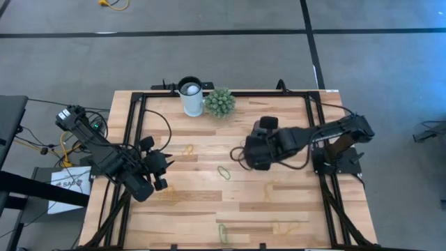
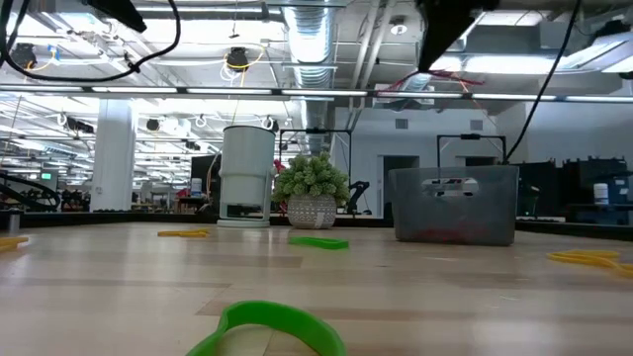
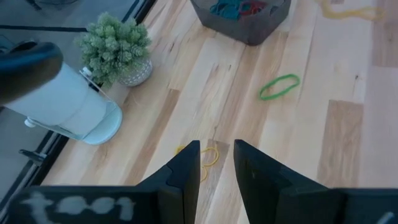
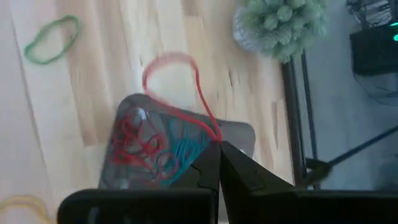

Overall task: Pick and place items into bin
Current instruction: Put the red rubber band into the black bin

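Note:
My right gripper (image 4: 219, 144) hangs above the bin (image 4: 241, 133), shut on a red rubber band (image 4: 171, 68). In the low view the band (image 2: 435, 84) shows high above the grey translucent bin (image 2: 455, 203), which holds red and teal bands. My left gripper (image 3: 216, 155) waits open at the table's left (image 1: 164, 173), above a yellow band (image 3: 210, 157) that it does not touch. Loose bands lie flat on the wood: a green one (image 1: 224, 172), a yellow one (image 1: 187, 149), another green one (image 1: 223, 232). My right gripper pinches the red band at one spot of its loop (image 4: 213, 132), between its two fingertips. The fingers slant down from above the bin. The rest of the loop reaches out past the fingertips, lifted clear of the bin and the table.
A white cup (image 1: 191, 96) and a small green plant in a pot (image 1: 219, 102) stand at the table's far edge. More yellow bands (image 1: 286, 226) lie near the front right. Black frame rails (image 1: 132, 139) run along the table's sides.

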You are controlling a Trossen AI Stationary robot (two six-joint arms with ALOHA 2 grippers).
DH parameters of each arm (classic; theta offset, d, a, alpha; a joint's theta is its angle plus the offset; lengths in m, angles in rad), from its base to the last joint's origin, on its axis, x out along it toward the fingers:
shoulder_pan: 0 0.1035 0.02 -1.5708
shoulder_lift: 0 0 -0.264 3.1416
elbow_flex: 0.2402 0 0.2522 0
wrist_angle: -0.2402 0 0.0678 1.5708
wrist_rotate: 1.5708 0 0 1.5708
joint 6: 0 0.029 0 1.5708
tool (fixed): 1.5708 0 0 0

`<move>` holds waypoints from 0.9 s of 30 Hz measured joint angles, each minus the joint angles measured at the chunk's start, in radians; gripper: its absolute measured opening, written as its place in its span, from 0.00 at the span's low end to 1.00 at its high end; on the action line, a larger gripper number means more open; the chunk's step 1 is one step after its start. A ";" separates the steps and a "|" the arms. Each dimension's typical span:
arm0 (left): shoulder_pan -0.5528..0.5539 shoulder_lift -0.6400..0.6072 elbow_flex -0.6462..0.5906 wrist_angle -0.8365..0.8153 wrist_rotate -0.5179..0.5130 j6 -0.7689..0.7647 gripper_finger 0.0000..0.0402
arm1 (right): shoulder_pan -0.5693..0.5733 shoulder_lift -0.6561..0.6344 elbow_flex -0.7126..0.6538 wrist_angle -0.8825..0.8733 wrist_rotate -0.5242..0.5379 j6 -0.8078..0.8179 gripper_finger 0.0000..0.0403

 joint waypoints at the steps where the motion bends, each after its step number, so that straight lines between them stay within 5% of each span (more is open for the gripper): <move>1: 0.000 0.000 -0.011 0.003 0.001 0.000 0.22 | -0.015 0.000 0.000 0.011 -0.021 -0.015 0.00; 10: -0.001 0.001 -0.141 0.064 0.052 -0.027 0.22 | -0.108 0.062 -0.008 -0.074 -0.137 0.030 0.00; 15: -0.005 0.000 -0.177 0.120 0.053 -0.042 0.22 | -0.123 0.059 -0.142 -0.058 -0.263 0.036 0.00; 27: -0.005 0.000 -0.189 0.197 0.052 -0.025 0.22 | -0.136 -0.041 -0.471 0.327 -0.331 0.003 0.00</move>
